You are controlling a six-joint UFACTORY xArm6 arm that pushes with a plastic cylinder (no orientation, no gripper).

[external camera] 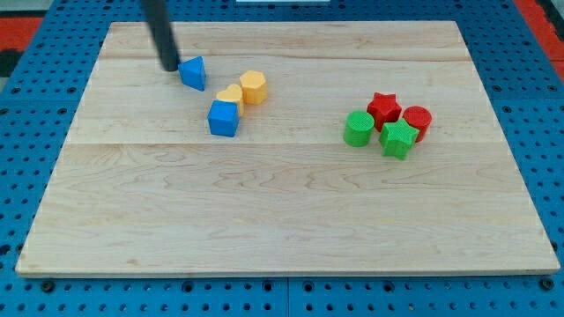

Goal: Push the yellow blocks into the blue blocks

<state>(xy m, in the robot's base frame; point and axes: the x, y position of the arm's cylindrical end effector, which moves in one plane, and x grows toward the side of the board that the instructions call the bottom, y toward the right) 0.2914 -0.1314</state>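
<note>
Two yellow blocks, heart [230,95] and hexagon [254,86], sitting far-left, heart touching blue cube [224,118]. My tip [169,67] resting just left of blue triangular block [194,72]. No claw, only rod. Red-green cluster right.

Setting: probably a lab bench | evidence: wooden board [291,220] on blue perforated table [35,97]

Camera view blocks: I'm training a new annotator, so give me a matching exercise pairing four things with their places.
Things:
1. my tip
2. yellow heart block
3. red star block
4. green star block

Places:
A. touching the blue cube
B. just left of the blue triangular block
C. bottom of the right-hand cluster
D. top of the right-hand cluster

Pairs: 1-B, 2-A, 3-D, 4-C
</note>
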